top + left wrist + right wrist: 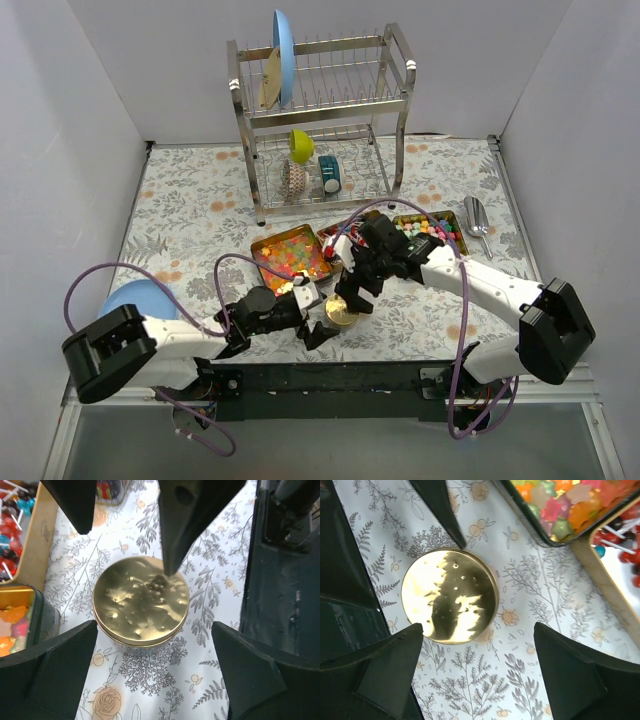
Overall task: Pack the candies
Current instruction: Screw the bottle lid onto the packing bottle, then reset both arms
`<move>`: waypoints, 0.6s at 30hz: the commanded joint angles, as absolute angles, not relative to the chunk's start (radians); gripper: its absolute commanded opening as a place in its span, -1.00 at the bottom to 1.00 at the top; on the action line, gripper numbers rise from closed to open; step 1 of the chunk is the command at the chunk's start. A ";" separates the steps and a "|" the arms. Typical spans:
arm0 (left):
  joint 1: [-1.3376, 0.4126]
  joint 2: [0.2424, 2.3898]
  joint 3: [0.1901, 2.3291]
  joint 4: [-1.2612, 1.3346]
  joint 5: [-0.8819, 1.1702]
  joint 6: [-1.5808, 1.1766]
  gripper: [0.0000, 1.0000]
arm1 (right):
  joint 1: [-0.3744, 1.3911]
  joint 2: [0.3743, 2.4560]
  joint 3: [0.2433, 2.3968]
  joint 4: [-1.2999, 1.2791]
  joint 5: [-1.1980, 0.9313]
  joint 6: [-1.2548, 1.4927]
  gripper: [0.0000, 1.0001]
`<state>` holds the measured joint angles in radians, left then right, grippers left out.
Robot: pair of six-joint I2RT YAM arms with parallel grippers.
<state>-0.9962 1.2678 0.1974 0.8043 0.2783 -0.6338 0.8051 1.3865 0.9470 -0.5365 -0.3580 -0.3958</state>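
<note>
The candies lie in open tins: orange-yellow-pink gummies (290, 254) in one, red and blue lollipops beside it, multicoloured balls (430, 227) further right. The gummies also show in the left wrist view (12, 626) and the right wrist view (565, 502). A closed round gold tin (341, 312) stands in front of them. My left gripper (317, 318) is open and empty, just left of the gold tin (141, 601). My right gripper (352, 297) is open and empty, hovering over the gold tin (450, 596) from behind.
A metal scoop (476, 220) lies right of the ball tin. A dish rack (320, 120) with a blue plate, cups and a mug stands at the back. A blue bowl (140, 298) sits at the near left. The two grippers are close together.
</note>
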 commanded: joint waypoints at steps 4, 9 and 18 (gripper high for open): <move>-0.991 0.886 0.297 0.295 0.187 -0.608 0.97 | 0.697 1.325 1.080 -0.584 -0.158 -0.267 0.96; -0.933 0.717 0.435 0.005 0.025 -0.620 0.96 | 0.579 1.368 1.192 -0.664 0.075 -0.195 0.96; -0.461 0.785 0.711 -0.311 0.130 -0.672 0.96 | 0.463 1.359 1.322 -0.710 0.222 -0.175 0.96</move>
<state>-0.6353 0.7464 0.5823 -0.1272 0.0982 -0.6491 0.4759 1.3903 1.2732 -0.6868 0.1230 -0.2028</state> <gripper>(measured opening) 0.982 0.983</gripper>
